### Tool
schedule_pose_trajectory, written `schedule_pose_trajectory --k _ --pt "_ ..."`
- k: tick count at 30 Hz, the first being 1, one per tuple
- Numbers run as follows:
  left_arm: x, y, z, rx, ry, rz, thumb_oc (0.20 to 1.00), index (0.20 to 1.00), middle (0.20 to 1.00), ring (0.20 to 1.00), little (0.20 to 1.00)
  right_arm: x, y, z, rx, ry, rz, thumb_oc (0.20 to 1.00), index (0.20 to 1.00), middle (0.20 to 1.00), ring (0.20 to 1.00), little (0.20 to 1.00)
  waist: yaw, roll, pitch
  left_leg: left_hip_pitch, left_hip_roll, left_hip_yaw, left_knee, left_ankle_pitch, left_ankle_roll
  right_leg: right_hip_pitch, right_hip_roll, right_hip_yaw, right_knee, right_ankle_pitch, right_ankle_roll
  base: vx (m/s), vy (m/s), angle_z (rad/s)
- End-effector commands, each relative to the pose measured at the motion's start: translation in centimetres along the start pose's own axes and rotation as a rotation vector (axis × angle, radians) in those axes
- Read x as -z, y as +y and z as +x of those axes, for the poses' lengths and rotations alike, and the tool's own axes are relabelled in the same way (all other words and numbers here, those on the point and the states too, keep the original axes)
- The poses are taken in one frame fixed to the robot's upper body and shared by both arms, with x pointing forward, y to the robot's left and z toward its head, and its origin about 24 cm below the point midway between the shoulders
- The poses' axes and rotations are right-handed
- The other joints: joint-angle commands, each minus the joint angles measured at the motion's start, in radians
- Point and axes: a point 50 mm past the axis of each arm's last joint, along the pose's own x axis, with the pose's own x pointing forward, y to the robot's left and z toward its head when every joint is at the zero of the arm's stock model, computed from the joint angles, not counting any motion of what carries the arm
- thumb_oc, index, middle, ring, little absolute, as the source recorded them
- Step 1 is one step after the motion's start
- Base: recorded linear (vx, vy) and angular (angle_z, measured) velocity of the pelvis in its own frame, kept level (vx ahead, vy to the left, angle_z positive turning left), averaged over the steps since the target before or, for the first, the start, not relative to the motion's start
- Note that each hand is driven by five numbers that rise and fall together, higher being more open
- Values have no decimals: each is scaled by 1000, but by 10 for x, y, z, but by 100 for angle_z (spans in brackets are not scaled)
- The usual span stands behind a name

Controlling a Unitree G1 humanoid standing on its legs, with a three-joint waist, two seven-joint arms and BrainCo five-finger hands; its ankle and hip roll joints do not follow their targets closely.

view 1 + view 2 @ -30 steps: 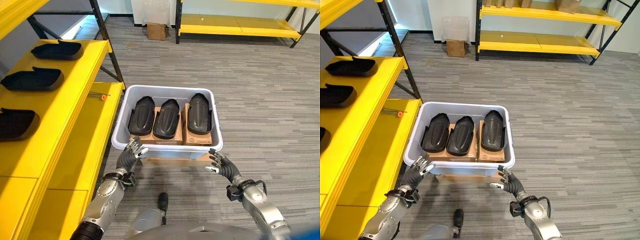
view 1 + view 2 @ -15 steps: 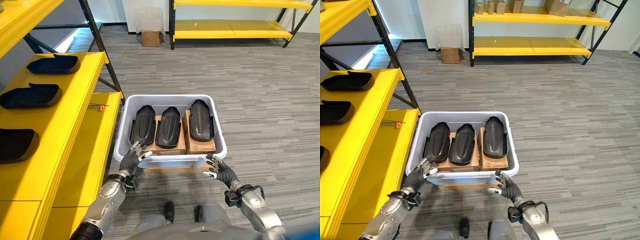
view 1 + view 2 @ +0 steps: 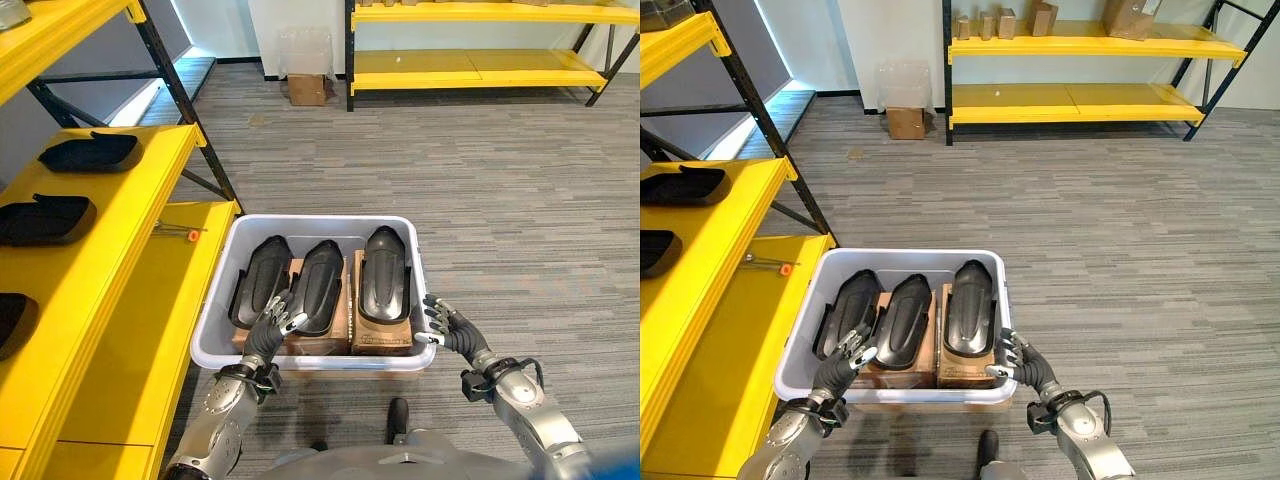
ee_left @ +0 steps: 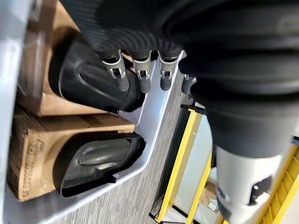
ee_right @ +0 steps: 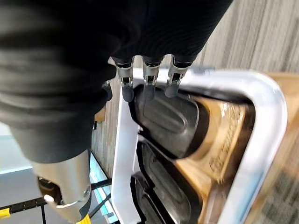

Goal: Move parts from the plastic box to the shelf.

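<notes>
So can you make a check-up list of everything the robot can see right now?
Surface: grey carpet floor.
Job's things: white plastic box on a cardboard box; three black parts side by side inside it, lying on cardboard boxes. Yellow shelf on the robot's left already carries black parts.
Clutter: orange-handled tool on the lower shelf board; small carton by the far wall.
Hands: left hand open over the box's near edge; right hand open at its right corner.
Cables: nothing seen.
Surroundings: second yellow shelf at the back.
</notes>
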Motion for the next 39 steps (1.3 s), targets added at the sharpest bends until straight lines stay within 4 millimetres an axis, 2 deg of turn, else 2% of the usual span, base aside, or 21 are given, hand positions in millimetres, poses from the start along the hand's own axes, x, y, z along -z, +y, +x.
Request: schedule_pose_trajectory --k 1,7,8,9,10,12,13,15,16,17,18,19,20,21,23,25,26,27,29,34,39 --pt "-28 5 -1 11 -118 13 1000 1000 1000 1000 1000 -26 8 2 -34 -140 0 1000 1000 1000 1000 1000 -2 -38 -20 -36 -3 23 52 -44 -5 -15 -52 15 126 -113 72 50 -120 8" --pt "-29 3 -2 14 -135 -9 1000 1000 1000 1000 1000 -57 3 0 -46 -273 -32 1000 1000 1000 1000 1000 -3 -36 -9 -52 25 29 103 -32 -28 -14 -24 26 136 -142 47 34 -116 2" --pt "-30 -1 -1 25 -147 -20 1000 1000 1000 1000 1000 -70 3 3 -45 -327 -52 1000 1000 1000 1000 1000 3 -39 0 -86 30 28 173 -7 -46 -2 -12 30 126 -150 36 8 -116 -1" --pt "-30 -1 -1 25 -147 -20 1000 1000 1000 1000 1000 -70 3 3 -45 -327 -52 1000 1000 1000 1000 1000 2 -39 1 -89 30 27 177 -9 -47 -2 -12 29 125 -150 36 -22 -124 0" --pt "-32 -2 0 27 -158 -31 1000 1000 1000 1000 1000 -78 5 6 -48 -361 -47 1000 1000 1000 1000 1000 8 -44 12 -121 32 27 241 16 -57 6 -9 31 122 -153 26 -43 -83 0" --pt "-34 -5 1 42 -173 -43 1000 1000 1000 1000 1000 -92 11 10 -79 -422 -38 1000 1000 1000 1000 1000 26 -54 43 -195 5 -9 404 33 -61 26 -6 34 115 -156 12 -58 -97 2" --pt "-35 -6 2 45 -175 -43 1000 1000 1000 1000 1000 -96 14 12 -87 -432 -48 1000 1000 1000 1000 1000 35 -55 51 -207 -10 -34 430 41 -60 31 -3 39 115 -156 8 -38 -42 9" --pt "-36 -7 4 48 -178 -49 1000 1000 1000 1000 1000 -101 17 15 -89 -448 -54 1000 1000 1000 1000 1000 37 -57 59 -225 -9 -48 411 48 -58 34 -5 36 111 -159 9 28 33 1" --pt "-37 -10 4 55 -179 -51 1000 1000 1000 1000 1000 -105 20 20 -81 -463 -44 1000 1000 1000 1000 1000 34 -58 53 -208 66 -28 246 46 -58 37 -21 32 107 -167 25 85 196 13" --pt "-39 -13 6 62 -193 -41 1000 1000 1000 1000 1000 -108 21 22 -63 -481 -9 1000 1000 1000 1000 1000 34 -49 55 -227 136 -18 120 103 -66 37 -42 29 107 -168 39 89 191 34" --pt "-39 -13 6 62 -193 -41 1000 1000 1000 1000 1000 -108 21 22 -63 -482 -9 1000 1000 1000 1000 1000 34 -49 56 -219 138 -17 106 110 -68 37 -42 30 108 -170 38 51 335 46" --pt "-40 -16 10 71 -197 -45 1000 1000 1000 1000 1000 -110 20 23 -42 -491 9 1000 1000 1000 1000 1000 29 -24 57 -220 156 -18 57 138 -86 41 -62 43 103 -168 60 33 204 29" --pt "-40 -17 10 71 -197 -45 1000 1000 1000 1000 1000 -110 20 23 -42 -491 9 1000 1000 1000 1000 1000 30 -23 58 -219 156 -17 57 137 -86 41 -62 44 102 -168 60 79 393 15" --pt "-38 -19 10 80 -197 -55 1000 1000 1000 1000 1000 -112 25 26 -59 -495 -6 1000 1000 1000 1000 1000 26 1 44 -198 155 4 43 108 -85 48 -77 52 95 -158 75 52 183 0" --pt "-40 -21 12 91 -203 -48 1000 1000 1000 1000 1000 -111 26 27 -63 -489 -18 1000 1000 1000 1000 1000 26 8 42 -191 141 26 48 96 -84 48 -99 50 90 -136 87 76 271 -24" --pt "-45 -21 13 106 -216 -38 1000 1000 1000 1000 1000 -117 31 32 -73 -504 -17 1000 1000 1000 1000 1000 37 6 42 -173 111 63 53 64 -67 52 -140 55 77 -106 111 84 388 -56" --pt "-51 -22 15 123 -231 -13 1000 1000 1000 1000 1000 -124 38 38 -88 -515 -42 1000 1000 1000 1000 1000 46 2 41 -157 83 113 55 35 -49 45 -186 57 62 -66 141 54 336 -65" --pt "-51 -22 15 123 -232 -13 1000 1000 1000 1000 1000 -125 38 38 -88 -516 -42 1000 1000 1000 1000 1000 48 0 41 -156 82 116 56 34 -48 45 -187 60 61 -65 142 42 362 -82" --pt "-60 -26 18 146 -260 16 1000 1000 1000 1000 1000 -137 44 47 -91 -541 -77 1000 1000 1000 1000 1000 61 -9 43 -165 55 146 62 21 -33 26 -224 60 46 -38 158 13 193 -56" --pt "-69 -32 23 172 -285 36 1000 1000 1000 1000 1000 -151 49 58 -74 -561 -106 1000 1000 1000 1000 1000 69 -24 64 -216 31 141 100 8 -25 -1 -248 48 34 -22 164 -35 76 1" --pt "-89 -52 33 236 -348 52 1000 1000 1000 1000 1000 -187 50 73 2 -630 -156 1000 1000 1000 1000 1000 79 -29 126 -319 41 123 147 24 -34 -74 -248 39 57 -18 150 -92 -27 8"
